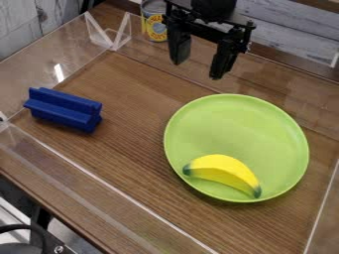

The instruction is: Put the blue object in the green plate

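Blue object (62, 109) apparently bears no writing.

A wooden table (126, 109) with clear raised walls along its edges fills the view. The blue object (62, 109), a ridged rectangular block, lies flat on the left side of the table, well apart from everything else. The green plate (252, 124) sits on the right, nearer the front, and a yellow banana (224, 174) rests inside it on its near part, close to the rim. At the far side, the black gripper (199, 60) hangs above the table, pointing down with its two fingers spread wide and nothing between them. It is above bare wood beyond the plate's far rim.
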You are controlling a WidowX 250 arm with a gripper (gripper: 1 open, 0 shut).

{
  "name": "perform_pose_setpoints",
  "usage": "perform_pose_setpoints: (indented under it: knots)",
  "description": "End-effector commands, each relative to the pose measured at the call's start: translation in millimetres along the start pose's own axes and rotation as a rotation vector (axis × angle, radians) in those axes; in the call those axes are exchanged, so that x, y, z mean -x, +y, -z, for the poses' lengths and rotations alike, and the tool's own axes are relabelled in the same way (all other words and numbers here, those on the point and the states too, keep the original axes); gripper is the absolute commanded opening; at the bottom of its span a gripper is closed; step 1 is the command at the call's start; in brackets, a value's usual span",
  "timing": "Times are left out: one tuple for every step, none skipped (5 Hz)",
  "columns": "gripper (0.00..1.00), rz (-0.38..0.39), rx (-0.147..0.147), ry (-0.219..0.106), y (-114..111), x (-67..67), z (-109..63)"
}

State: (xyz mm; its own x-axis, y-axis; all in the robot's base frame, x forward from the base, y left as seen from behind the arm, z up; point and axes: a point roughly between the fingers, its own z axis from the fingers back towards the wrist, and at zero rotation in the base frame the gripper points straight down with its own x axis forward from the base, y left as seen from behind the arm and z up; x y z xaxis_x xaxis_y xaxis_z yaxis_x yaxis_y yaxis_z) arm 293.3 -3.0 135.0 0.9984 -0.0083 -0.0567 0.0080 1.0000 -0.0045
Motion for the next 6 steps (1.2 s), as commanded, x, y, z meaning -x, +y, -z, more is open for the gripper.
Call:
perform_pose_setpoints:
  knots:
    - [1.00, -0.080, 0.003, -0.001, 15.7, 9.2, 1.7]
    - [1.00, -0.213, 0.012, -0.021, 40.3, 24.9, -2.4]
    - [1.00, -0.356, 0.024, -0.064, 78.7, 44.8, -5.0]
    - [1.00, -0.530, 0.044, -0.105, 111.5, 62.3, -3.0]
    - [1.00, -0.709, 0.074, -0.125, 137.7, 80.2, 4.6]
    - [1.00, -0.901, 0.110, -0.135, 156.1, 93.4, 14.6]
